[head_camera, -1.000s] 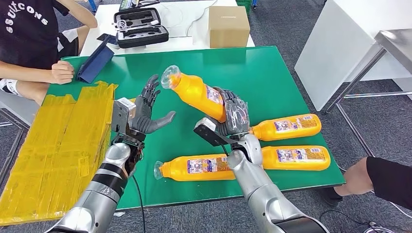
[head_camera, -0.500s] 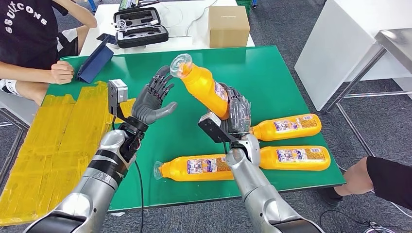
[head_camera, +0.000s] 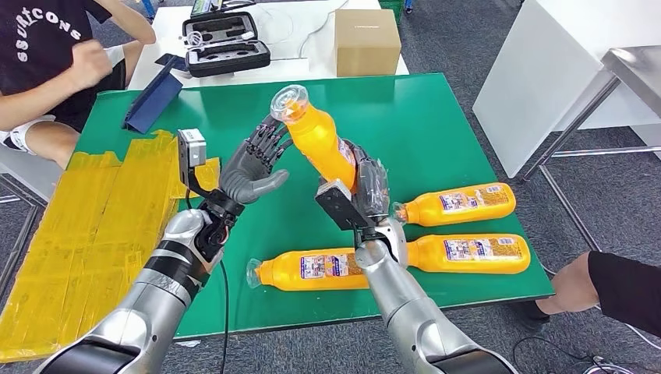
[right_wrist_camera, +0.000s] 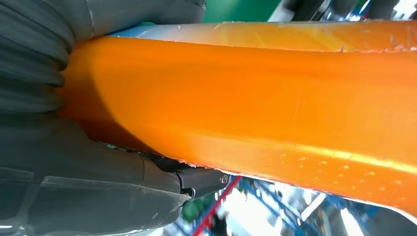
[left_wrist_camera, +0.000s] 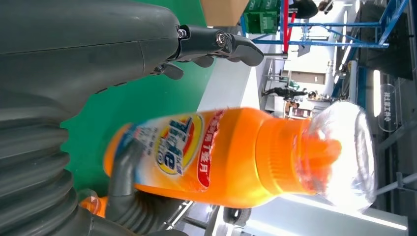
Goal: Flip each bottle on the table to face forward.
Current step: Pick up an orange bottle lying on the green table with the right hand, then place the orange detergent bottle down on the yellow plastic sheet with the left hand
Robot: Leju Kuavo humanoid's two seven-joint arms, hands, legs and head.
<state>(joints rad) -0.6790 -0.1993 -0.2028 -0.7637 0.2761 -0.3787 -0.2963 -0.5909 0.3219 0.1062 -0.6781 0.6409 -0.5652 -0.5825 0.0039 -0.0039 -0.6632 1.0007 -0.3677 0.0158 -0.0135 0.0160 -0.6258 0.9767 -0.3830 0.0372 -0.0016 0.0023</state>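
While the left hand point(head_camera: 251, 173) stood spread beside the raised bottle point(head_camera: 318, 140), fingertips near its neck and perhaps brushing it, the right hand point(head_camera: 366, 189) gripped that bottle's lower body, tilted cap-up above the green table point(head_camera: 436, 125). Three more bottles lay flat: one point(head_camera: 312, 270) near the front edge, two point(head_camera: 460, 203) point(head_camera: 470, 253) to the right.
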